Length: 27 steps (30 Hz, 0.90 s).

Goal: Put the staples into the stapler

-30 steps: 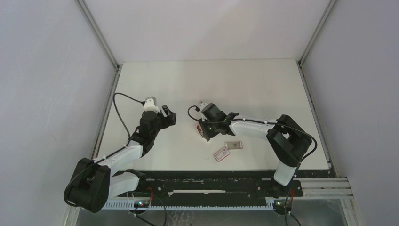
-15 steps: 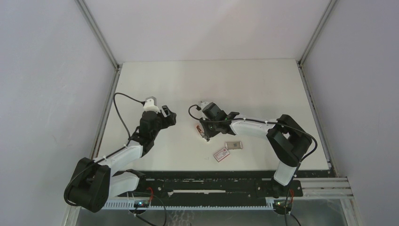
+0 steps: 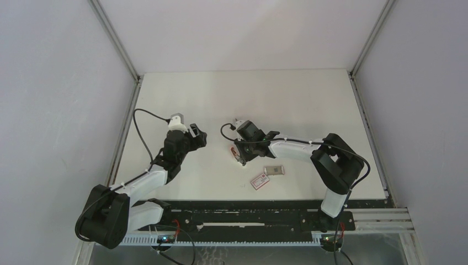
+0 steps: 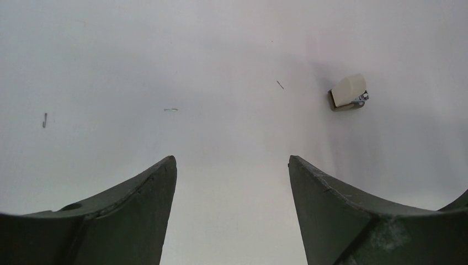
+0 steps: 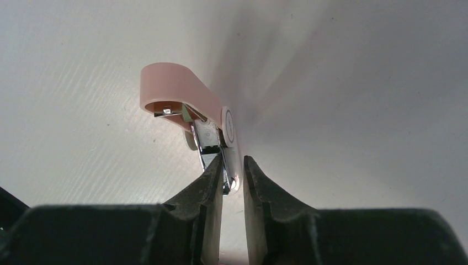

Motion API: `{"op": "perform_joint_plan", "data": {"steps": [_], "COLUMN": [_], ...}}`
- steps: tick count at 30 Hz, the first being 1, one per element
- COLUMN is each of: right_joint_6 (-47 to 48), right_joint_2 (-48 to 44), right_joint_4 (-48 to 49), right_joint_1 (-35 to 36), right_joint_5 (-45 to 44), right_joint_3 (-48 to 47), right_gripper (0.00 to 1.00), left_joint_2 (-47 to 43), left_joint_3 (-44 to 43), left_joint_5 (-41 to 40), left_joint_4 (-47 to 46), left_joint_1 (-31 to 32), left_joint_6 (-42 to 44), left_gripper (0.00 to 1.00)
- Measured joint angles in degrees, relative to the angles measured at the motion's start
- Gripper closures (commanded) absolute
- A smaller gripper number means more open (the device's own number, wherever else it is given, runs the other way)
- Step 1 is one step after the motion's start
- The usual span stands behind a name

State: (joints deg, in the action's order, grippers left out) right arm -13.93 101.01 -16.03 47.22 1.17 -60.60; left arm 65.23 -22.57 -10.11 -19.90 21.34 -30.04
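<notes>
Heads up on the stapler [image 5: 176, 88]: it looks tiny and light, so I reckon it skids or tips on the worktop [image 3: 309, 110] the moment you push on it unsupported. The pink cap is smooth and rounded, so probably slippery. The chrome body under it is stiff and the better place to grab.

Your right tool [image 5: 233, 175] has it pinched at the end away from the cap's hinge. The jaws are nearly shut, with the chrome end and a pale round disc between them. The cap is swung up and the chrome guts are showing. I'd rather hold it at the back, so the front is free for loading. I can't tell if it's lifted or resting.

The staples [image 3: 274, 170] are the fiddly bit. They're a small silvery-grey block in a pale tray, too small here for detail. My guess is they're brittle: squeeze them mid-strip and they snap apart, so take them gently by the long sides.

The tray sits just beside the box [image 3: 260, 181], on its far right. The stapler is further off, beyond the box and to its left. Your left tool [image 4: 232, 165] is wide open and empty, well left of the box, with a few loose staples [image 4: 171, 110] scattered ahead of it.
</notes>
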Motion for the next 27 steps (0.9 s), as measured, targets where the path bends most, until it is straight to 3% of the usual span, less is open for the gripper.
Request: {"op": "perform_joint_plan", "data": {"steps": [27], "right_joint_6": [-0.04], "right_joint_2": [-0.04], "right_joint_4": [-0.04], "right_joint_1": [0.17], "right_joint_5": [1.29], "right_joint_3": [-1.03], "right_gripper": [0.80], "left_joint_2": [0.02], "left_joint_3": [0.00], "left_joint_5": [0.28], "left_joint_4": [0.00], "left_joint_1": [0.00], "left_joint_6": [-0.02], "left_gripper": [0.21]}}
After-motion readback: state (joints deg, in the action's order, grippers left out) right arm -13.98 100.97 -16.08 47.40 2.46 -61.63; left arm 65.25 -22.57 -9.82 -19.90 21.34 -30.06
